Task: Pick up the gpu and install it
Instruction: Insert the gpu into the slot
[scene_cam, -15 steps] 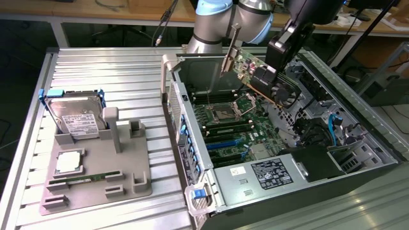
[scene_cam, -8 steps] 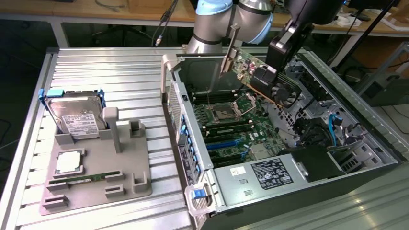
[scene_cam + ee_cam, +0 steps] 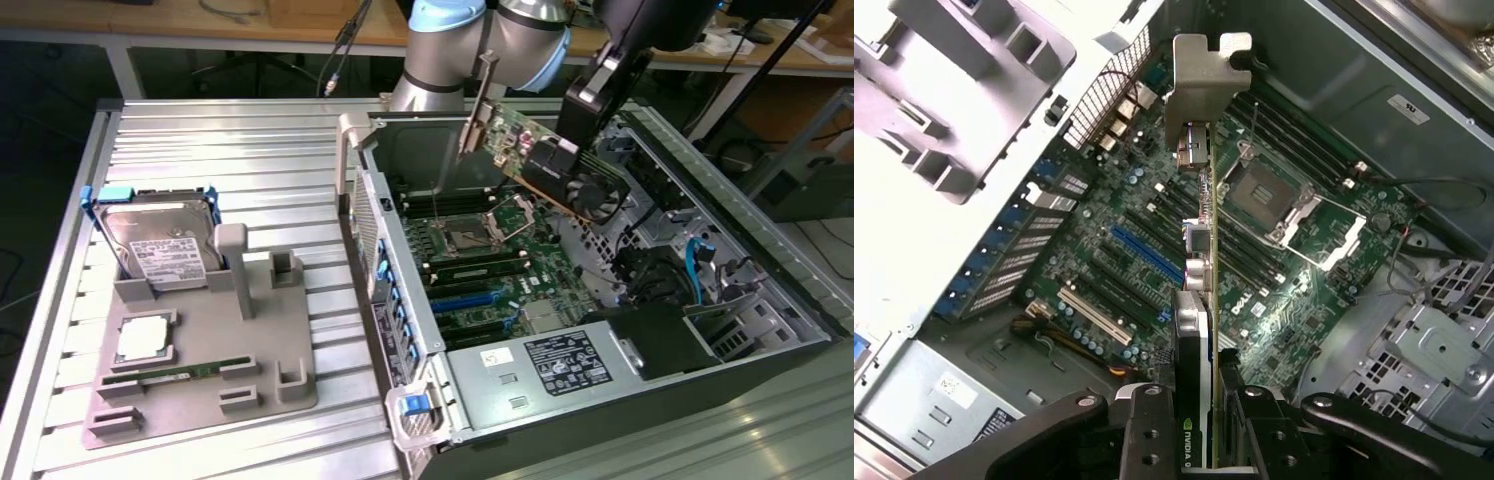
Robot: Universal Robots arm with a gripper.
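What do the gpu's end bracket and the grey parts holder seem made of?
The end bracket of the gpu looks like bare sheet metal: silvery, thin, bent tab. The parts holder is probably matte grey plastic: dull, blocky, no glare.

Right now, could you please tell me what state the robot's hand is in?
Hand: closed on the gpu, holding it on edge above the motherboard, not yet seated.
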